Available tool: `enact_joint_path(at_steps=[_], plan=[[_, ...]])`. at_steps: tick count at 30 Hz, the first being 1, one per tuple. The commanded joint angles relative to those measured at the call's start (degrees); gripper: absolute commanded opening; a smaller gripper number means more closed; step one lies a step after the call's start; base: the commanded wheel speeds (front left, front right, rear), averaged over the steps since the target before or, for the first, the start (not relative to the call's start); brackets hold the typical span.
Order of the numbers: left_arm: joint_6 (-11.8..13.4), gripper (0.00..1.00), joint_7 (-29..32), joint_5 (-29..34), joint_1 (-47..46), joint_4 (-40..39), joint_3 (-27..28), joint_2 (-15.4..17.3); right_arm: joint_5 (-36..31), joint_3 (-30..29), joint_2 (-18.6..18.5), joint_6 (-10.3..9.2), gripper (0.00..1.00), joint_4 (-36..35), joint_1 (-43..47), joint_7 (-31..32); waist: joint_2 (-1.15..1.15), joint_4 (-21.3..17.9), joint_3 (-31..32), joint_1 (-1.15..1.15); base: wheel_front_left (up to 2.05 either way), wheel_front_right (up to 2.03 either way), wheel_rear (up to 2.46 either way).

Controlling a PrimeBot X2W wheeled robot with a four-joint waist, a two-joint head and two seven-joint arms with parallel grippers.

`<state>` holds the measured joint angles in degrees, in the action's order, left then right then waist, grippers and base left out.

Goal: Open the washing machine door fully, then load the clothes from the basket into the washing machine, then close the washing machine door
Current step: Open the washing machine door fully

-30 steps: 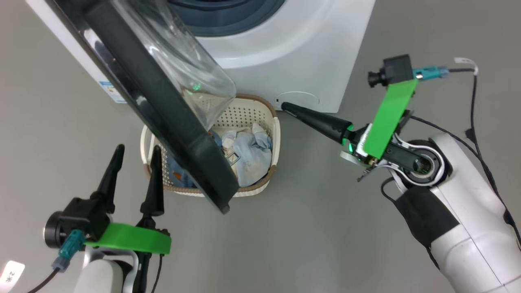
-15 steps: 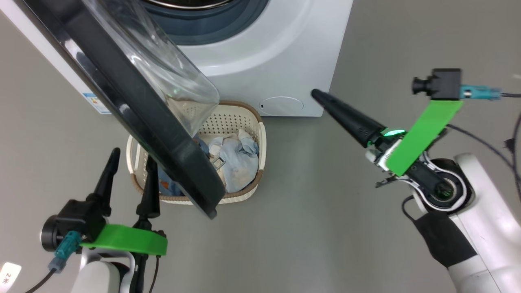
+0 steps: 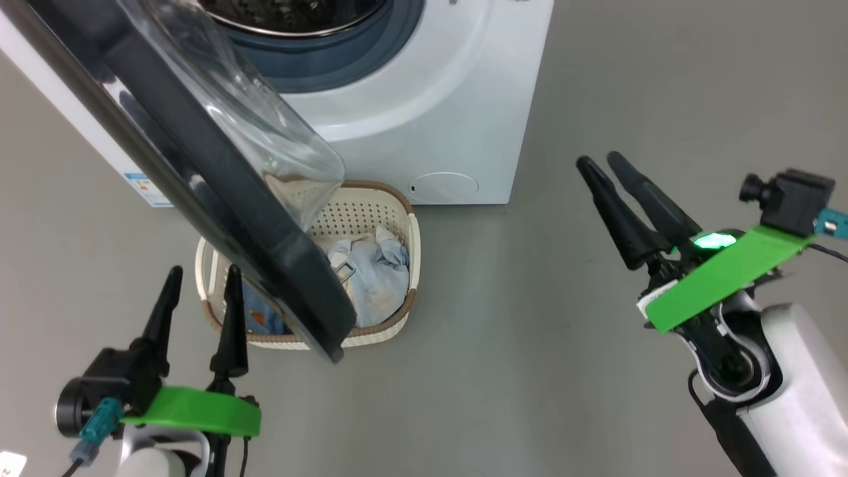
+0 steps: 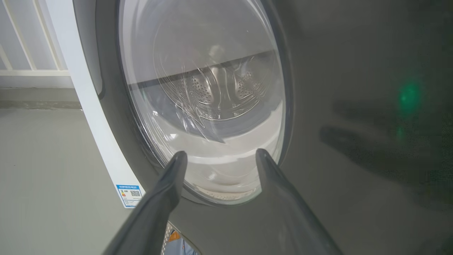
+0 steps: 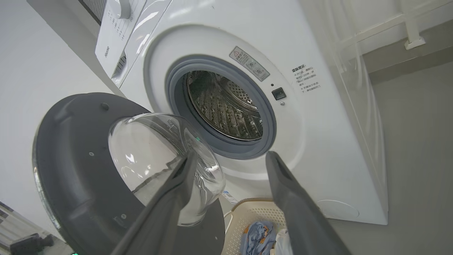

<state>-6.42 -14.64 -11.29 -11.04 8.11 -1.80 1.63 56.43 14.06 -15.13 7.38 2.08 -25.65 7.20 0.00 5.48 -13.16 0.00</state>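
Note:
The white washing machine (image 3: 430, 99) stands at the top with its steel drum (image 5: 226, 106) exposed. Its black washing machine door (image 3: 218, 199) hangs swung open, slanting over the left part of the cream basket (image 3: 361, 205) on the floor. The clothes (image 3: 371, 285), pale blue and cream, lie in the basket. My left gripper (image 3: 203, 271) is open just left of the door's lower edge, and in the left wrist view it (image 4: 221, 153) faces the door's glossy outer side (image 4: 318, 194). My right gripper (image 3: 599, 159) is open and empty over the floor, right of the machine.
Grey floor surrounds the machine. A round filter cap (image 3: 444, 185) sits low on the machine's front and a blue energy sticker (image 3: 142, 185) on its side. In the right wrist view the basket (image 5: 247, 212) and a blue garment (image 5: 260, 233) show below the door (image 5: 78, 170).
My right gripper has gone from shut to open and drawn back to the right, away from the machine's lower front. The head camera has shifted, so the machine and basket sit lower-left.

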Motion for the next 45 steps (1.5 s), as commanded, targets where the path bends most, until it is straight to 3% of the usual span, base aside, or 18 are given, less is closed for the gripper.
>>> enact_joint_path(at_steps=[1,9,17,34,45], plan=[[-0.18,1.00,-0.36,0.49,0.45,-1.59,2.22,1.25,-2.52,0.21,0.03,0.11,1.00,-1.99,1.40,-2.00,0.00,-0.51,0.48,0.00,0.00,0.00,0.00],[0.08,1.00,-0.36,0.44,2.93,-2.51,3.09,1.25,-17.03,-0.73,-2.06,0.11,1.00,-0.61,6.97,-11.98,0.00,-1.81,1.95,0.00,0.00,0.00,0.00],[0.71,1.00,-0.36,0.61,5.50,-3.77,4.01,1.25,-25.54,-4.86,-1.79,0.11,1.00,2.06,12.91,-19.72,0.00,-3.52,3.74,0.00,0.00,0.00,0.00],[4.10,1.00,-0.36,-0.45,14.79,-10.49,5.05,1.25,-37.32,-10.72,2.08,0.11,1.00,1.75,22.49,-22.18,0.00,-5.62,7.47,0.00,0.00,0.00,0.00],[4.38,1.00,-0.36,-0.47,16.00,-11.12,4.92,1.25,-40.92,-12.14,3.50,0.11,1.00,0.73,24.29,-22.19,0.00,-5.19,8.28,0.00,0.00,0.00,0.00]])
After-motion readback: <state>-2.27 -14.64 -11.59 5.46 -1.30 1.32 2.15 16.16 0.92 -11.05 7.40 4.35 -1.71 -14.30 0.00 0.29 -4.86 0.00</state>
